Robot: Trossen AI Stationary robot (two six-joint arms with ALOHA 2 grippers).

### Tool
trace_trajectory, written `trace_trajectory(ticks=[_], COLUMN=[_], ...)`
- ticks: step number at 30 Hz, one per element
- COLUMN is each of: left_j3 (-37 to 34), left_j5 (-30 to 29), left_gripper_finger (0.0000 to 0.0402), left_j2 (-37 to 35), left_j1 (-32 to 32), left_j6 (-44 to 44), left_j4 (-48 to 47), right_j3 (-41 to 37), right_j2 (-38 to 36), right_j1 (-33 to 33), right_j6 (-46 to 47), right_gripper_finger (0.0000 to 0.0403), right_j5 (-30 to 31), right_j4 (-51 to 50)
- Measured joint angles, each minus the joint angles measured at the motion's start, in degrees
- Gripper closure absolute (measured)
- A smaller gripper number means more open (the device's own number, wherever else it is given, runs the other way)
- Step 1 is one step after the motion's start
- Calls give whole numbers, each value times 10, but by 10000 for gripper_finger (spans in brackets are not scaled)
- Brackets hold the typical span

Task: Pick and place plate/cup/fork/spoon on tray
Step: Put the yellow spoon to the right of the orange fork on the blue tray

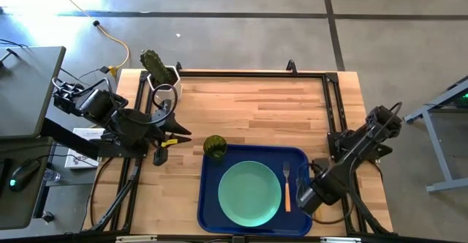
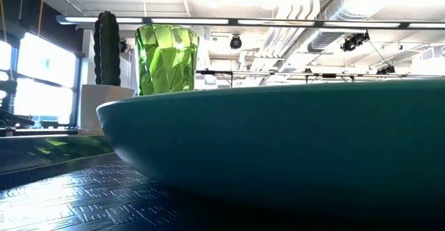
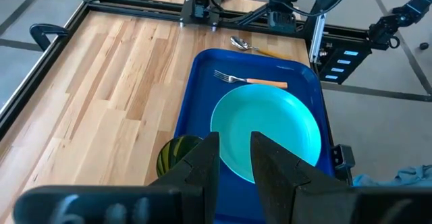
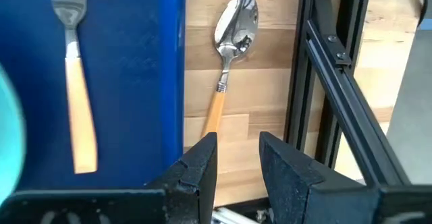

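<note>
The dark blue tray (image 1: pixel 212 199) lies at the table's near edge. The mint-green plate (image 1: pixel 250 192) lies in it, with the fork (image 1: pixel 287 184) beside it on the tray floor. The olive-green cup (image 1: pixel 214 146) stands upright on the tray, in its far left corner. The spoon (image 4: pixel 229 48) lies flat on the wood just right of the tray; my right arm hides it in the high view. My right gripper (image 4: pixel 236 153) is open above the spoon's handle end. My left gripper (image 3: pixel 233 160) is open, left of the cup and empty.
A cactus in a white pot (image 1: pixel 157 71) stands at the table's far left corner. A black metal frame rail (image 4: pixel 337 82) runs along the table's right side, close to the spoon. Bare wood (image 1: pixel 256 104) lies beyond the tray.
</note>
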Motion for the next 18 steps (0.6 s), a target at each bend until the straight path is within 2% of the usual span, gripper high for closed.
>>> trace_trajectory(ticks=[18], left_j3=[0], left_j5=[-7], left_gripper_finger=[328], left_j2=[0], left_j1=[7], left_j6=[-21], left_j4=[1], right_j3=[-140], right_j2=[0], right_j1=[62], right_j6=[26], right_gripper_finger=[300], right_j5=[-2], right_j4=[213])
